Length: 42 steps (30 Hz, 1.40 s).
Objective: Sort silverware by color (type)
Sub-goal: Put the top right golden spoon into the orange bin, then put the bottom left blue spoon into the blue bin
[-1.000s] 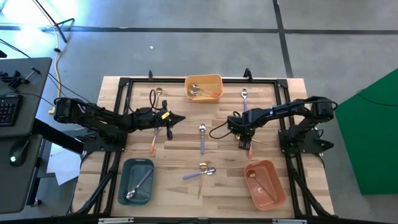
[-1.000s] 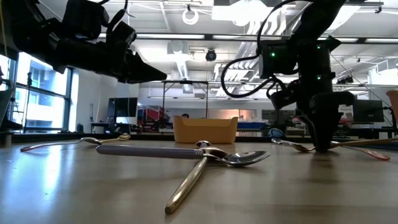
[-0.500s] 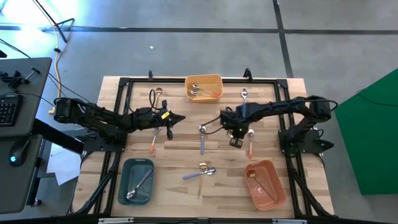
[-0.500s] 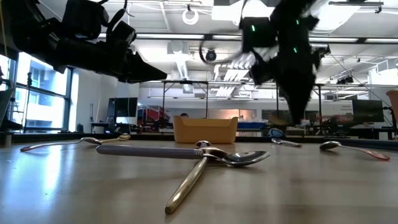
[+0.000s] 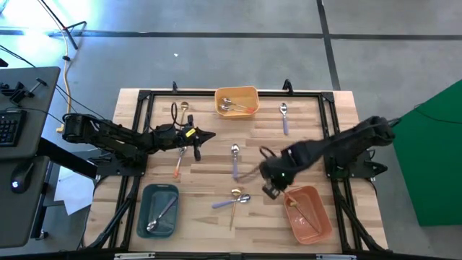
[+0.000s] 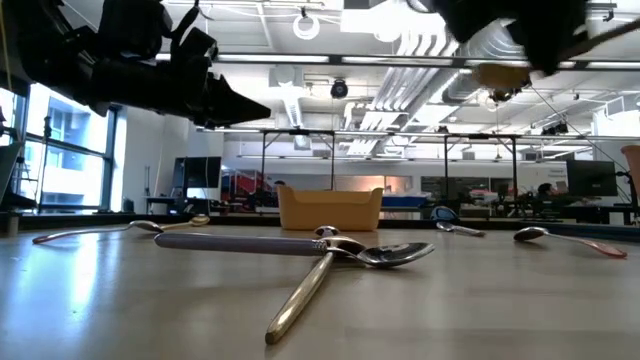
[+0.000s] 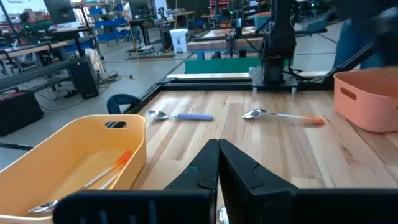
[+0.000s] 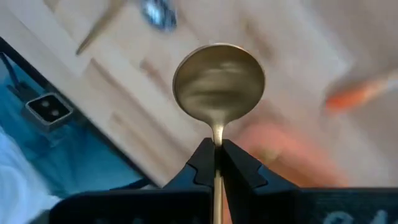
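My right gripper [image 5: 269,189] hovers over the near middle of the table, beside the pink tray [image 5: 317,224], and is shut on a gold spoon [image 8: 219,84]. The low view shows that spoon's bowl [image 6: 500,75] high above the table. My left gripper [image 5: 209,136] waits shut above the table's left half. Lying flat on the wood are lavender-handled spoons [image 5: 234,160] [image 5: 284,119], an orange-handled spoon [image 5: 177,166], another orange-handled one [image 7: 283,115], a gold spoon [image 5: 182,108], and a gold and a lavender spoon crossed [image 5: 234,199]. My right gripper pinches the gold spoon by its neck [image 8: 217,132], just behind the bowl, between the two fingertips. The fingers lie along the spoon: the bowl sticks out past them and the handle runs back between them. The fingers point down at a slant. The spoon is lifted clear.
A yellow tray [image 5: 253,92] at the far edge holds orange-handled spoons. A teal tray [image 5: 146,195] at the near left holds one spoon. The pink tray holds a gold spoon [image 5: 292,204]. A black frame rims the table [image 5: 216,144].
My right gripper has risen from the table's right middle with the gold spoon, swung a little toward the left, then moved toward the near edge beside the pink tray. The orange-handled spoon next to where it stood has stayed on the table.
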Tool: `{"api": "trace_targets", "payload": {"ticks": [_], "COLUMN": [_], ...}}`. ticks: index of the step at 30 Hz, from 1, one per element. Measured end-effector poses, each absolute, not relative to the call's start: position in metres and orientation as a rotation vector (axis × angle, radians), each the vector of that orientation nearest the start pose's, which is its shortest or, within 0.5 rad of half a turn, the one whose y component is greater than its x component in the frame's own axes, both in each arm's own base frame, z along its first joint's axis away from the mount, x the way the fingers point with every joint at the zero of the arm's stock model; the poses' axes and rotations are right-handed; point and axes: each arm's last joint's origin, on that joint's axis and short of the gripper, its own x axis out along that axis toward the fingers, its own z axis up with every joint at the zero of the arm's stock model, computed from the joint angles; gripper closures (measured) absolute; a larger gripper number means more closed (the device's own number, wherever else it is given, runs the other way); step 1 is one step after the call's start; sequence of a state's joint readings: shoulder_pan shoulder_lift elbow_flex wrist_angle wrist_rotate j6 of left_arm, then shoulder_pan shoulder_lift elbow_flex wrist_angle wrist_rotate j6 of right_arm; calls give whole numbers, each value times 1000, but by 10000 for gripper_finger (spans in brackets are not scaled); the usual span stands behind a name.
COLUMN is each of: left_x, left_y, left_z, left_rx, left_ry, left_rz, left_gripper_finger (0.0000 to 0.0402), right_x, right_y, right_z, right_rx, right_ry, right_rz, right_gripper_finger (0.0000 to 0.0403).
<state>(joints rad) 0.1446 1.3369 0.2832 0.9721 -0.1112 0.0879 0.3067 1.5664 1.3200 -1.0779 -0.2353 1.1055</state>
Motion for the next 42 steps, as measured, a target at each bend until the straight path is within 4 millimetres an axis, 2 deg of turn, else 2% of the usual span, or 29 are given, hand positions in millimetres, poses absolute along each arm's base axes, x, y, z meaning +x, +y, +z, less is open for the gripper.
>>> {"api": "trace_targets", "payload": {"ticks": [6, 10, 15, 20, 26, 29, 34, 38, 42], "left_x": [225, 225, 225, 225, 225, 225, 225, 225, 230], "left_y": [36, 36, 36, 36, 36, 36, 36, 35, 28], "left_z": [169, 168, 168, 168, 169, 169, 168, 168, 167], "left_rx": [89, 106, 98, 88, 88, 88, 89, 65, 27], "left_ry": [97, 104, 104, 102, 98, 97, 101, 99, 141], "left_rz": [252, 251, 251, 251, 252, 252, 266, 245, 160], "left_gripper_finger": [401, 401, 401, 401, 401, 401, 401, 401, 401], "right_x": [255, 238, 225, 218, 211, 208, 205, 200, 191], "right_y": [148, 167, 165, 160, 155, 152, 151, 141, 123], "right_z": [273, 261, 226, 189, 163, 161, 165, 180, 202], "right_rx": [1035, 1057, 1033, 1058, 1069, 1042, 987, 939, 836], "right_ry": [1451, 1474, 1544, 1543, 1530, 1539, 1592, 1609, 1523], "right_rz": [-515, -615, -696, -688, -666, -687, -621, -526, -448], "right_gripper_finger": [399, 399, 400, 400, 398, 382, 324, 284, 290]}}
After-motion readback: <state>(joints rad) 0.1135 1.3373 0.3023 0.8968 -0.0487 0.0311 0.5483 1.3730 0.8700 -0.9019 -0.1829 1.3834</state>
